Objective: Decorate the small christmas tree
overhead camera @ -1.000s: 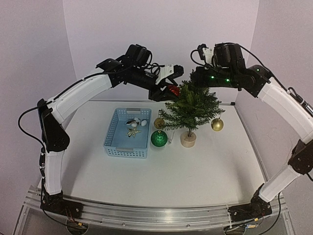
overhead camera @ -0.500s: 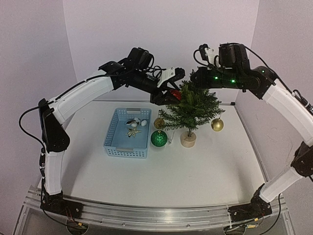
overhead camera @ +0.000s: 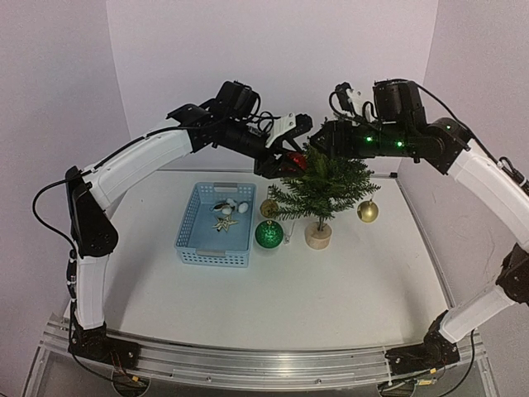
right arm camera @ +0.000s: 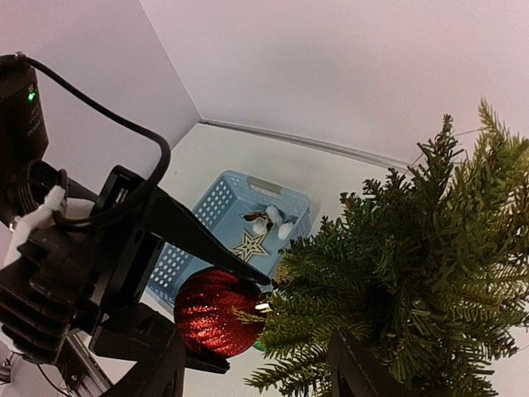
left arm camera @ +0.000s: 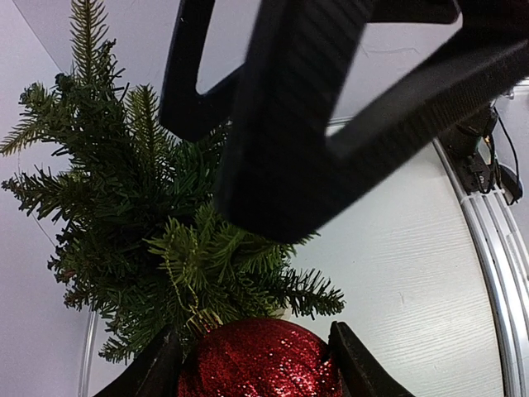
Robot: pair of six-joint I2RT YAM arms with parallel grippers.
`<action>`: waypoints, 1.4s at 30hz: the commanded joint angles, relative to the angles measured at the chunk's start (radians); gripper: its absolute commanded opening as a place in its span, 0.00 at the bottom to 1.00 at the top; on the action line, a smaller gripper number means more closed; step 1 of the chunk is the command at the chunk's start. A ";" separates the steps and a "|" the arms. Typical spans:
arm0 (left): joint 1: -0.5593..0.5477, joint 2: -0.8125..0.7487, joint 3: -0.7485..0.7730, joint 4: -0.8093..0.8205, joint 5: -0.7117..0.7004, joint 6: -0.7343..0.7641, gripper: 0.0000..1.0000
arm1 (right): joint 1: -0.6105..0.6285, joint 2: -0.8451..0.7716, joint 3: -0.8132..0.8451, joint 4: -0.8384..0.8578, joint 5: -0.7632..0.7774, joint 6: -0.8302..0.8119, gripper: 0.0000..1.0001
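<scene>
We grip red glitter ball (right arm camera: 216, 312) in left claw (overhead camera: 289, 160), at upper left branches of small christmas tree (overhead camera: 321, 184). Tree stands on counter (overhead camera: 331, 281), right of blue basket (overhead camera: 215, 225). Right claw (right arm camera: 256, 364) spread wide over treetop. Our worry: springy needle twigs shed round ball on release; shove tips tree on its small round wooden base (overhead camera: 318, 236).

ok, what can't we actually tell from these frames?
- Hanging loop of the red ball: needles of the small christmas tree cover it in both wrist views, and it is too small in the top view.
- Whether the right pincer touches a branch: the treetop hides its tips in the top view.
</scene>
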 commanded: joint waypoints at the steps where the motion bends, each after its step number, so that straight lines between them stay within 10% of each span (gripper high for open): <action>1: -0.004 0.010 0.025 0.041 0.030 -0.028 0.39 | 0.001 -0.034 -0.018 0.017 -0.009 0.001 0.52; 5: -0.004 0.013 0.033 0.048 0.040 -0.047 0.39 | 0.024 -0.041 -0.016 0.023 0.030 -0.111 0.41; 27: -0.004 0.037 0.044 0.064 0.067 -0.103 0.43 | 0.032 -0.017 -0.021 0.081 -0.027 -0.288 0.49; 42: -0.004 0.035 0.038 0.082 0.070 -0.113 0.72 | 0.032 0.007 0.004 0.082 0.029 -0.232 0.57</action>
